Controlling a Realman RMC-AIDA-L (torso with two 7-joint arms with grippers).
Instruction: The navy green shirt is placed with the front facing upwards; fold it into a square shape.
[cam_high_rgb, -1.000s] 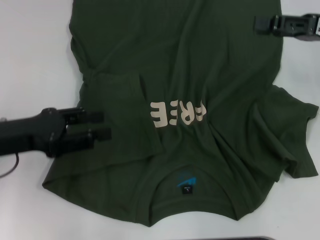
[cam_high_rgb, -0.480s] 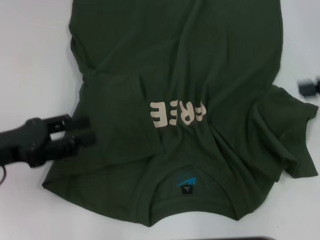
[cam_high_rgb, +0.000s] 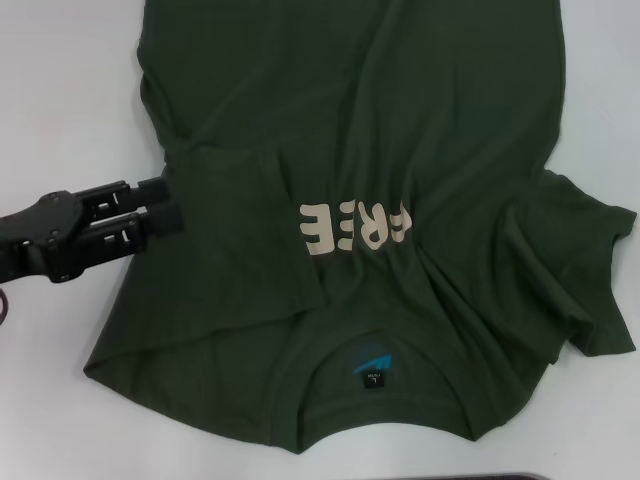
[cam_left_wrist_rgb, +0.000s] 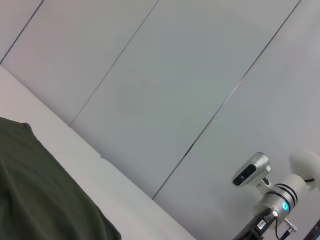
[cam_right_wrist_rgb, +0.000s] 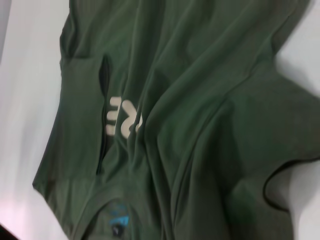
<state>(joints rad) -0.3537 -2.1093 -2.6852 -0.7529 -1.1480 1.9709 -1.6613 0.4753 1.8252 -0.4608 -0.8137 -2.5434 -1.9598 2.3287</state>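
Observation:
The navy green shirt (cam_high_rgb: 430, 150) lies front up on the white table (cam_high_rgb: 60, 90), collar and blue neck label (cam_high_rgb: 372, 367) toward the near edge. Its left sleeve and side (cam_high_rgb: 235, 230) are folded inward over the chest and end beside the last of the cream letters (cam_high_rgb: 355, 227). The other sleeve (cam_high_rgb: 590, 275) lies spread out and wrinkled at the right. My left gripper (cam_high_rgb: 172, 200) hovers at the shirt's left edge, open and holding nothing. My right gripper does not show in the head view; its wrist view looks down on the shirt (cam_right_wrist_rgb: 200, 100) and letters (cam_right_wrist_rgb: 124, 117).
Bare table lies to the left of the shirt and at the near left corner (cam_high_rgb: 60, 420). The left wrist view shows a panelled wall (cam_left_wrist_rgb: 165, 85), a corner of the shirt (cam_left_wrist_rgb: 35, 200) and my right arm with its wrist camera.
My left gripper has drawn back to the left, off the folded sleeve to the shirt's edge. My right gripper, at the upper right before, has left the head view.

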